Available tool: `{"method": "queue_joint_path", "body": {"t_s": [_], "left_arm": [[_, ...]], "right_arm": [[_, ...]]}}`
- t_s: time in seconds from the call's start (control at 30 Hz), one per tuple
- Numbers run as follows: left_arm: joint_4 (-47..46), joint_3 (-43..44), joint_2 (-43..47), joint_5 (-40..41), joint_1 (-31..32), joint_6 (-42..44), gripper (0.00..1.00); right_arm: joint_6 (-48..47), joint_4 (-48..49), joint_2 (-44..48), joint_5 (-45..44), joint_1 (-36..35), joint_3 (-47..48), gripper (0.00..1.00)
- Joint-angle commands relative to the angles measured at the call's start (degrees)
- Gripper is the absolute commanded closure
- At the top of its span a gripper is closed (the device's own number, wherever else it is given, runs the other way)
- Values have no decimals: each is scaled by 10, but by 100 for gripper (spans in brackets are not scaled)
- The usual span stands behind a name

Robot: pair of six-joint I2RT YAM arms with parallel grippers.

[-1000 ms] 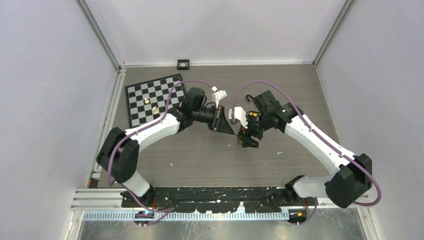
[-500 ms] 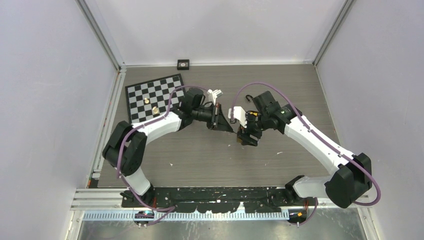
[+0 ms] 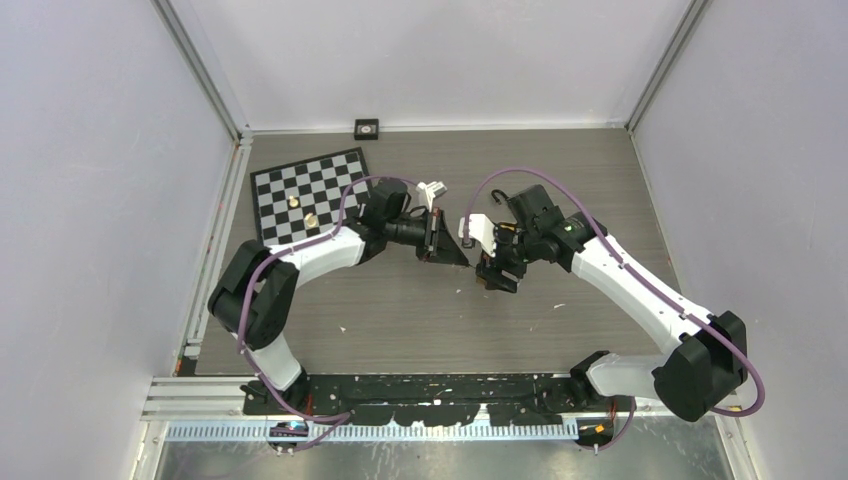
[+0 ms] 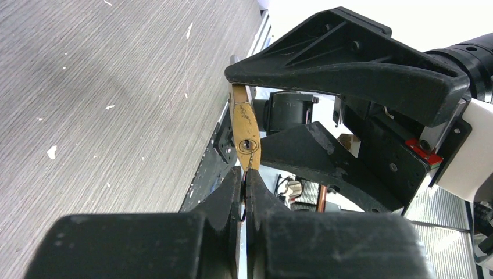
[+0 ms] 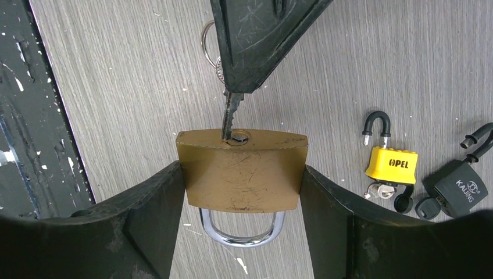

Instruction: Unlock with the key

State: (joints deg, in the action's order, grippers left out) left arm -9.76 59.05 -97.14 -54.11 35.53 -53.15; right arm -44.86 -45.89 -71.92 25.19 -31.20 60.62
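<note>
A scratched brass padlock (image 5: 241,171) hangs above the table, shackle (image 5: 241,232) toward the right wrist camera, closed into the body. My right gripper (image 5: 242,174) is shut on it, one finger on each side face. My left gripper (image 4: 244,171) is shut on a silver key (image 5: 231,116), and the key's tip sits at the edge of the keyhole on the padlock's bottom face. The left wrist view shows that brass face (image 4: 243,119) end-on, with the key (image 4: 251,163) running from my closed fingertips up to the slot. From above, the two grippers (image 3: 447,247) (image 3: 488,268) meet over mid-table.
On the table to the right lie a yellow padlock (image 5: 390,163) with its shackle open and a black padlock (image 5: 462,186), with keys beside them. A checkerboard (image 3: 310,195) carrying two brass pieces lies at the back left. A small black square (image 3: 367,127) sits at the back wall.
The left arm's elbow has shifted a little to the right and its wrist has turned slightly. The right arm has hardly moved. Both grips are the same.
</note>
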Motion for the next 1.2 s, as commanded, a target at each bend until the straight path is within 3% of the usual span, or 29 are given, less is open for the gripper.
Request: {"method": "queue_joint_path", "body": {"t_s": [0.0, 0.23, 1.17], "left_arm": [[-45, 10, 7, -20, 12, 16, 100], [-9, 20, 11, -3, 11, 58, 100], [-3, 25, 10, -3, -4, 88, 100]], "right_arm": [[-3, 46, 15, 49, 0, 27, 100], [-12, 31, 22, 68, 0, 28, 100], [-65, -23, 17, 145, 12, 32, 99]]}}
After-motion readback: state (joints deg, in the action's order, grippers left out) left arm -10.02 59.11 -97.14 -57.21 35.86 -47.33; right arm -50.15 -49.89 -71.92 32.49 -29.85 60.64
